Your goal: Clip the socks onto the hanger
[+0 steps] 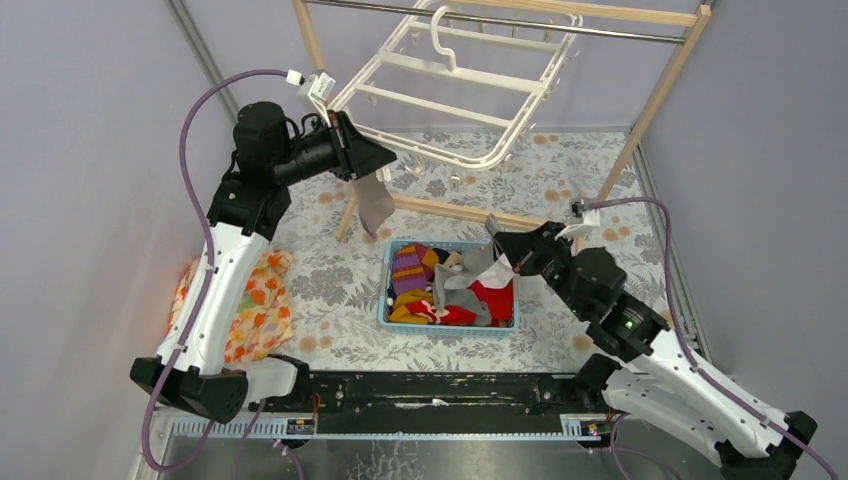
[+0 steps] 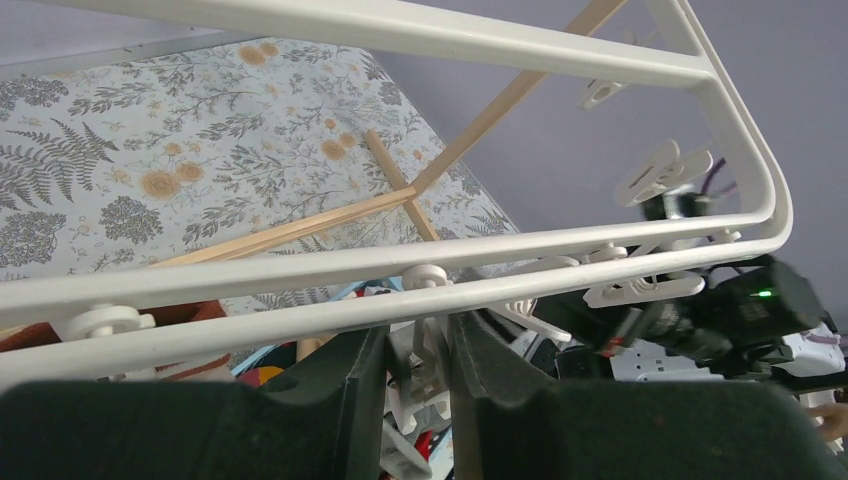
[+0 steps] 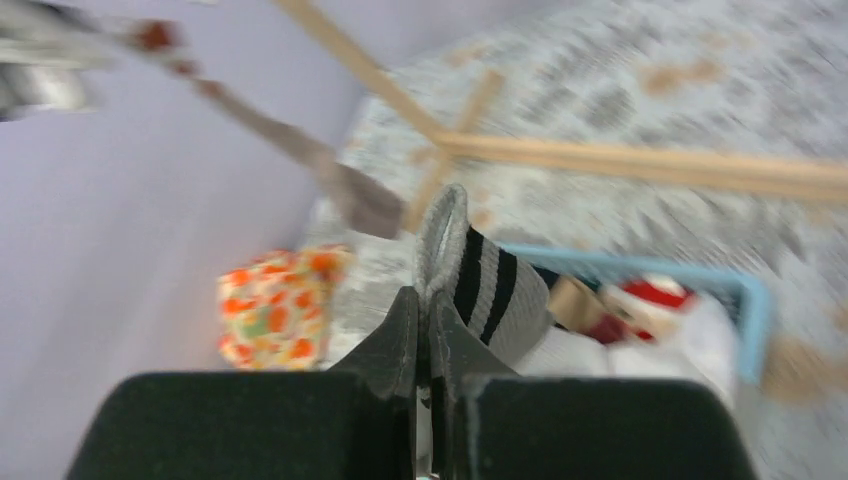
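The white hanger (image 1: 440, 155) hangs tilted from a metal rod at the back. My left gripper (image 1: 378, 160) is at its near left edge. In the left wrist view its jaws (image 2: 418, 345) are closed around a small white clip (image 2: 432, 350) under the hanger's bars (image 2: 300, 270). A plain grey sock (image 1: 376, 205) hangs right below that gripper. My right gripper (image 1: 497, 240) is above the basket. It is shut (image 3: 425, 300) on the cuff of a grey sock with black stripes (image 3: 485, 285), whose rest trails down into the basket (image 1: 470, 272).
A blue basket (image 1: 450, 328) of red, orange and purple-striped clothes sits mid-table. An orange floral cloth (image 1: 255, 300) lies at the left. The pale wooden rack (image 1: 460, 212) crosses behind the basket, its posts rising to the rod (image 1: 500, 22). Grey walls close both sides.
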Robot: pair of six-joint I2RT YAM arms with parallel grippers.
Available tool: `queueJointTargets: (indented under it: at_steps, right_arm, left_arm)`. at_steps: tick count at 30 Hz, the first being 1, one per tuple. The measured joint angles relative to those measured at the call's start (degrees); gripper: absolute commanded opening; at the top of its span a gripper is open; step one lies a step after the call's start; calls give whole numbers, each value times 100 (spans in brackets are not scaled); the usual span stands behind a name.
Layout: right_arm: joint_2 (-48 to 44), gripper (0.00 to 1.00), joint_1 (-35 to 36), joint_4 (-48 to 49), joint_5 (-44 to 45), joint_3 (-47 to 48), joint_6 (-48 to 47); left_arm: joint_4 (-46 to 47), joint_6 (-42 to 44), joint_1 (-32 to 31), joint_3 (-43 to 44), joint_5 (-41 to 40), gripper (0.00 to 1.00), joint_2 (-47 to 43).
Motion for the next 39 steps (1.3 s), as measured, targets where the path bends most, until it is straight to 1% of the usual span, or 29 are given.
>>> queueJointTargets:
  at_steps: [3,5,8,13,16,21,25,28,30,36,39]
  right_arm:
    - [-236,0,-2,723,-723,136,-581]
    - [-251,0,-2,999,-1233,308,-946]
    - [85,0,-2,1344,-2017,669,-1381]
    - [723,0,26,2144,-2894,715,-1587]
    - [1204,0,160,2660,-3034,667,-1572]
    - [2033,0,942,3442,-2728,682,-1786]
    - [2688,0,1126,3939,-2706,793,-1851]
    - [2988,0,1095,4376,-2704,793,-1683]
    - [3158,0,992,4850,-2855,789,-1373]
    - [3919,0,330,6843,-3617,531,251]
    - [4411,0,90,7517,-4041,404,1019]
  left_arm:
    - [-4,-46,31,44,28,3,44]
    - [2,-101,39,98,44,3,96]
    - [20,-216,39,101,107,3,129]
    - [197,-369,48,101,330,3,127]
    - [315,-450,48,83,420,3,125]
    - [498,-560,48,-79,479,2,96]
    - [535,-564,55,-131,527,2,94]
    - [660,-588,105,-205,601,2,83]
    - [706,-625,136,-249,654,2,81]
    - [1073,-907,378,-435,992,2,61]
    - [1202,-1032,492,-494,1161,2,42]
